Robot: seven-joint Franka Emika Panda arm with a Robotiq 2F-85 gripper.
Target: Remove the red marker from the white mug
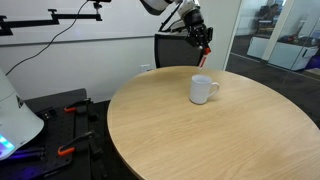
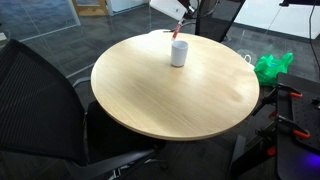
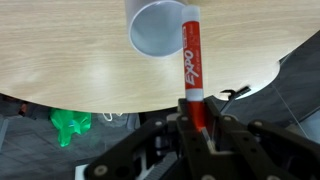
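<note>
The white mug (image 3: 158,30) stands on the round wooden table (image 3: 60,60), with nothing visible inside it. The gripper (image 3: 196,118) pinches the red marker (image 3: 192,60), lettered "EXPO", which points toward 12 o'clock, with the mug at its 11 o'clock.

Soft, even indoor light fills all three pictures, and each is small and grainy. In an exterior view the round table (image 1: 200,135) carries a mild sheen, and the white mug (image 1: 203,90) drops only a faint shadow at its base. A white device (image 1: 12,120) at the near left glows blue and is blown out. In the wrist view the red marker (image 3: 192,60) reads sharp, while the gripper (image 3: 197,118) below it is dark and blurred.
</note>
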